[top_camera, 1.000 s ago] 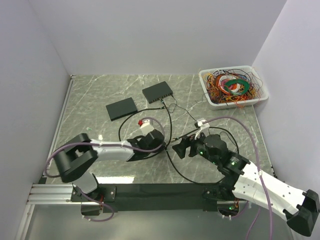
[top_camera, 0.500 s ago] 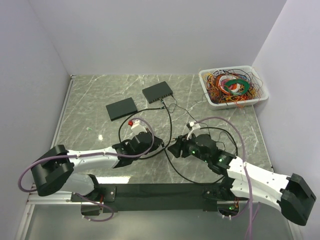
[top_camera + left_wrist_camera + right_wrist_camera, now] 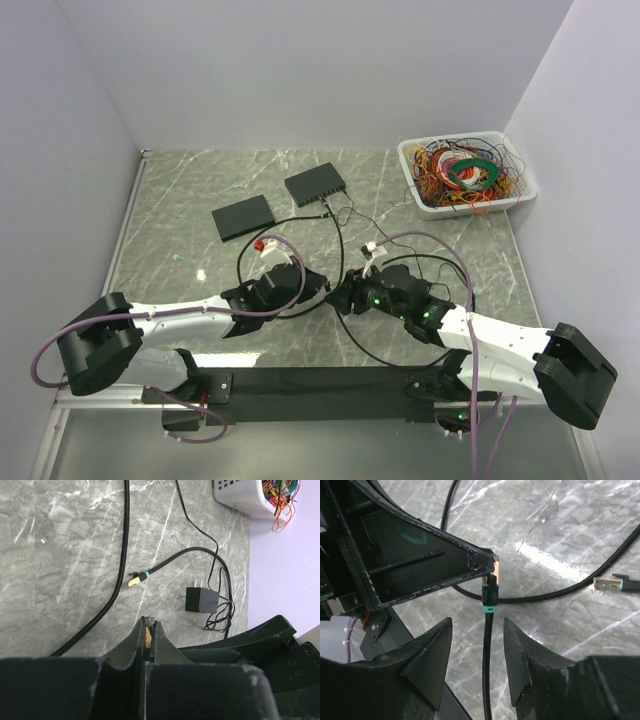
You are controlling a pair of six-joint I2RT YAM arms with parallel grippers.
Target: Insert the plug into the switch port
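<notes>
My left gripper [image 3: 149, 623] is shut on the gold plug [image 3: 148, 636] of a black cable, near the table's middle [image 3: 318, 285]. In the right wrist view that plug [image 3: 490, 591], with its teal collar, sticks out of the left fingertips [image 3: 481, 560]. The cable [image 3: 487, 655] hangs down from it between the jaws of my right gripper [image 3: 478, 625]. Those jaws stand open, one on each side of the cable, with a gap to it on both sides. The black switch [image 3: 315, 184] lies at the back of the table, well beyond both grippers.
The cable's other plug [image 3: 136, 579] lies loose on the marble. A black power adapter [image 3: 201, 600] sits beside it. A flat black box [image 3: 243, 216] lies left of the switch. A white tray [image 3: 412, 160] of coloured wires stands at the back right.
The left arm has stretched out higher over the table. My right gripper has moved left up to the left gripper, and its jaws have narrowed around the hanging cable.
</notes>
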